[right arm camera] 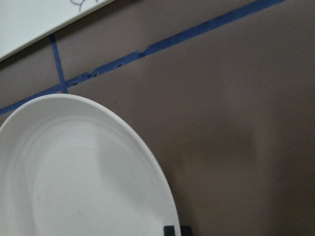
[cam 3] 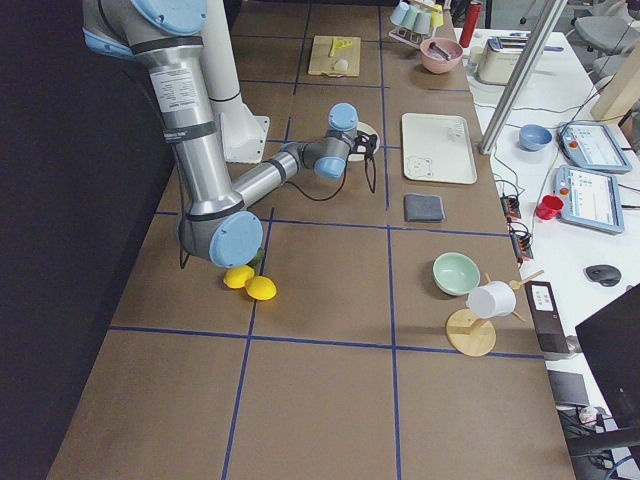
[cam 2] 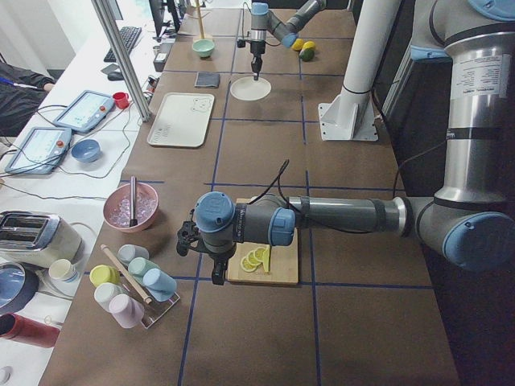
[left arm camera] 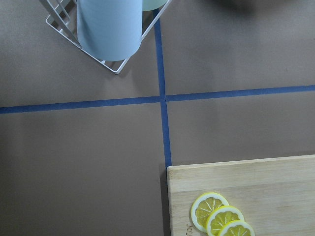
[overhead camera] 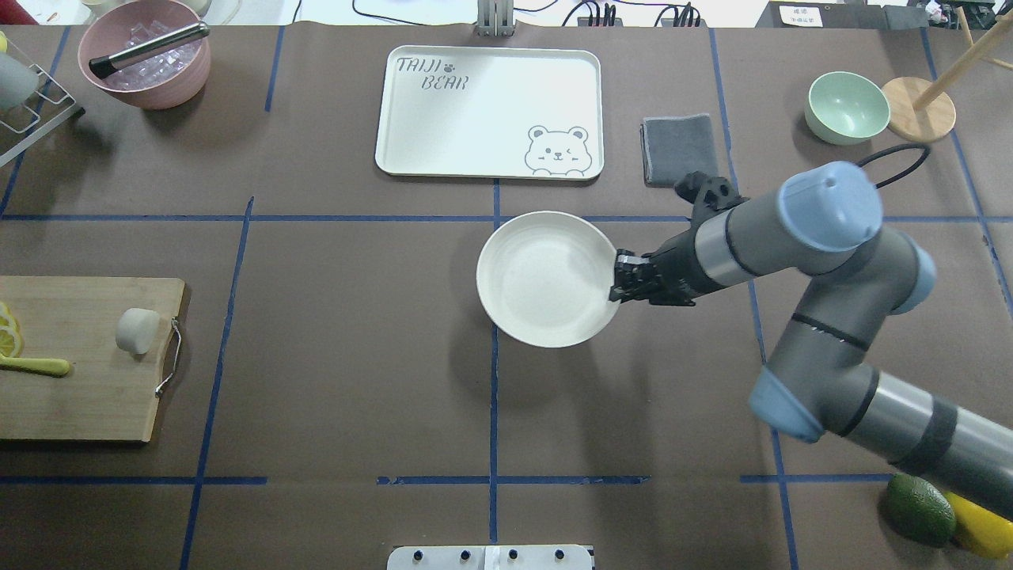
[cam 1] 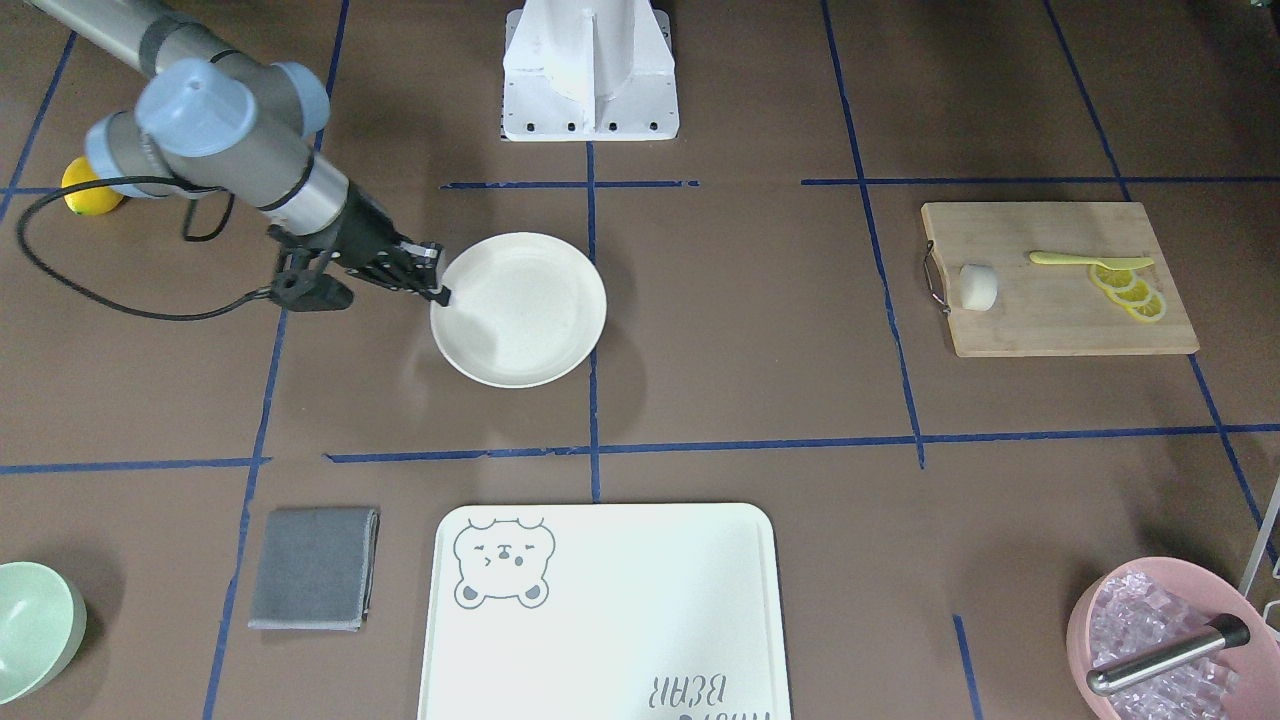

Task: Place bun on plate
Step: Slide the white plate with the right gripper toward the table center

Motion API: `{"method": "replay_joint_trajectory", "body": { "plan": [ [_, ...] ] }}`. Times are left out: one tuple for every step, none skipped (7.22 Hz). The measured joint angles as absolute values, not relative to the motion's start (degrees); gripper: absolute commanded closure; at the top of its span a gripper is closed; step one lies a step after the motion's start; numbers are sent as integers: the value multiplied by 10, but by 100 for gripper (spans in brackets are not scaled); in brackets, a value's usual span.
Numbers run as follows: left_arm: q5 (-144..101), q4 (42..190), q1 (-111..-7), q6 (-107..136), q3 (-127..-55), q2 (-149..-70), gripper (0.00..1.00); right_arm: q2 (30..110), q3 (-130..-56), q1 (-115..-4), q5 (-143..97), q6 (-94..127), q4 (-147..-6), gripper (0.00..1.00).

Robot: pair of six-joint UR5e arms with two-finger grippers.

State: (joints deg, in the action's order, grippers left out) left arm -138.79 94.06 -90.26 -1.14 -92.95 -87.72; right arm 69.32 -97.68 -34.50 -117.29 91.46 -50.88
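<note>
Nearest, the right gripper has its jaws clamped on the plate rim, seemingly positioning it. The bun lies on the cutting board, well apart from the plate. Off the board's edge hovers the left gripper; its jaws are wide open. It likely must grasp the bun next.

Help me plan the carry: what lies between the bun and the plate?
Overhead view: past the bun, the cutting board and its metal handle, then bare table crossed by a blue tape line, up to the plate.
</note>
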Motion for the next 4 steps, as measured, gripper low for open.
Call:
{"method": "replay_joint_trajectory", "body": {
  "plan": [
    [-1388, 943, -903, -11, -929, -877, 0, 670, -961, -312, -1134, 934, -511, 100],
    [-1388, 947, -903, -11, -928, -877, 0, 660, -949, -294, -1114, 942, -512, 100],
    [-1388, 949, -903, -11, -927, -877, 0, 656, -941, -283, -1101, 945, -513, 99],
    [-1388, 950, -903, -11, -927, -877, 0, 654, -935, -278, -1096, 945, -514, 80]
  ]
}}
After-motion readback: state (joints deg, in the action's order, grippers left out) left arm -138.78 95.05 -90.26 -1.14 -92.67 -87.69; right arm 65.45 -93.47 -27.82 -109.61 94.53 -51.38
